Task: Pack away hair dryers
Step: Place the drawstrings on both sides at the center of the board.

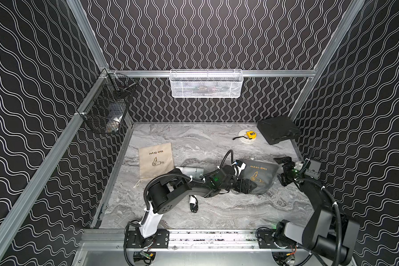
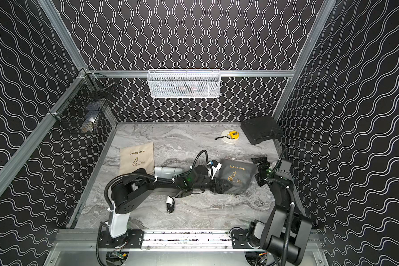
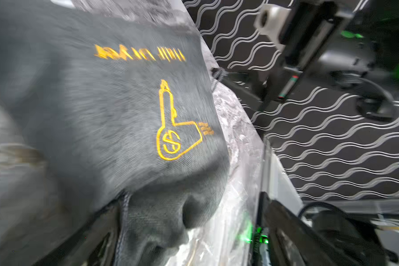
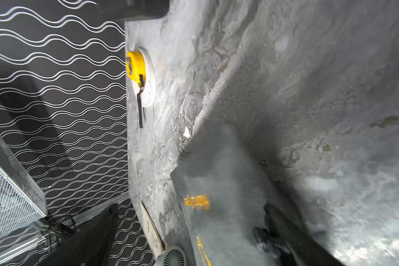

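A pale hair dryer lies on its side on the marbled worktop at centre frame in both top views. It is half covered by the left arm, which stretches across it. A black plug lies just below the arm.

To the dryer's right a dark grey drawstring bag, printed "Hair Dryer" in gold, sits bulging, its contents hidden. The left end effector is at the bag's lower left corner with its jaws spread wide. In the left wrist view the bag's puckered end and cord lie between the fingers, one of them clear of the cloth, gripping nothing. The right end effector stands just beside the bag's right edge, jaws likewise wide apart and empty.

A flat beige bag with the same print lies just left of the dryer. A yellow tape measure on a white disc and a black case occupy the worktop's upper right. A white mesh basket hangs on the back rail and a black wire basket at upper left.
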### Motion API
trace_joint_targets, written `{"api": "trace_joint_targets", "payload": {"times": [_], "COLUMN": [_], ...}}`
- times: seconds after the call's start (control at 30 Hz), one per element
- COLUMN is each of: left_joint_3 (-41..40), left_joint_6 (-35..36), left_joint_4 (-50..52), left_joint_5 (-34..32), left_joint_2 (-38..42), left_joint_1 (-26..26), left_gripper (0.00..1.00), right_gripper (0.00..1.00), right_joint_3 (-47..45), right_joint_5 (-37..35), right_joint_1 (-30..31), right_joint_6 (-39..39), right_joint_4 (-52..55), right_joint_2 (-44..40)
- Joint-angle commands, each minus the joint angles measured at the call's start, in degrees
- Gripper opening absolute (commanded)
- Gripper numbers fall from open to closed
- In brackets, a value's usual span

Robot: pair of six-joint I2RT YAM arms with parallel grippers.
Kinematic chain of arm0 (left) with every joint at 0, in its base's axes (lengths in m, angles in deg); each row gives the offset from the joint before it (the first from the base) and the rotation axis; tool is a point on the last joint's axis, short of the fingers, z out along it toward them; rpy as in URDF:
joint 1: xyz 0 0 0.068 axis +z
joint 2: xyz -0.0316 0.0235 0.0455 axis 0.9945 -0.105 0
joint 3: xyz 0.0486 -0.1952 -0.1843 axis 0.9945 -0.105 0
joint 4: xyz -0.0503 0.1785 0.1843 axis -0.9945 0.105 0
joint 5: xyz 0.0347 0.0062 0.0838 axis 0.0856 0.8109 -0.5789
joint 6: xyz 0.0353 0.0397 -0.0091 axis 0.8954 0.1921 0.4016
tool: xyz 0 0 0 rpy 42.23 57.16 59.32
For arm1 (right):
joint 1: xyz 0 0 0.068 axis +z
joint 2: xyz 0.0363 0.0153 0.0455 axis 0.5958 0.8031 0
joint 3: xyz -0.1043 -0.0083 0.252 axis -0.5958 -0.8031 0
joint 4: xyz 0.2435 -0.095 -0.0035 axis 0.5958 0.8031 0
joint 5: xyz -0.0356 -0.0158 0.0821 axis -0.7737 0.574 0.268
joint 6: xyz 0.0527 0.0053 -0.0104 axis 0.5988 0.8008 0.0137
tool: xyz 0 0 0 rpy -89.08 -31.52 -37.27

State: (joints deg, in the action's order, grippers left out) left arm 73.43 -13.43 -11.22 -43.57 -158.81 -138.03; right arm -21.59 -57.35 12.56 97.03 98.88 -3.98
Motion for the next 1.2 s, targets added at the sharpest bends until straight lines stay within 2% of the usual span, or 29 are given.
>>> {"api": "trace_joint_targets", "payload": {"times": [0.0,0.27,0.6,0.97,1.17], "left_joint_3": [-0.2,-0.7,-4.6,-10.4,-13.5], "left_joint_6": [7.2,16.1,20.8,24.0,24.0], "left_joint_4": [9.2,19.4,22.3,26.8,28.5], "left_joint_5": [-6.1,-17.8,-26.2,-35.2,-39.8], "left_joint_2": [3.4,11.0,19.1,30.2,35.6], "left_joint_1": [-0.1,-1.5,-2.5,-2.5,-1.0], "left_gripper": [0.99,0.99,0.99,0.99,0.99], "right_gripper": [1.0,1.0,1.0,1.0,0.99], "right_joint_3": [1.5,3.6,5.9,5.6,5.4], "right_joint_5": [-3.8,-5.8,-7.5,-14.8,-20.9], "right_joint_1": [0.1,0.2,3.7,17.4,31.0], "right_joint_6": [-2.4,-4.2,-9.1,-12.1,-12.0], "right_joint_4": [5.1,8.5,10.4,8.0,4.4], "right_joint_2": [-2.6,-8.2,-13.3,-15.0,-12.2]}}
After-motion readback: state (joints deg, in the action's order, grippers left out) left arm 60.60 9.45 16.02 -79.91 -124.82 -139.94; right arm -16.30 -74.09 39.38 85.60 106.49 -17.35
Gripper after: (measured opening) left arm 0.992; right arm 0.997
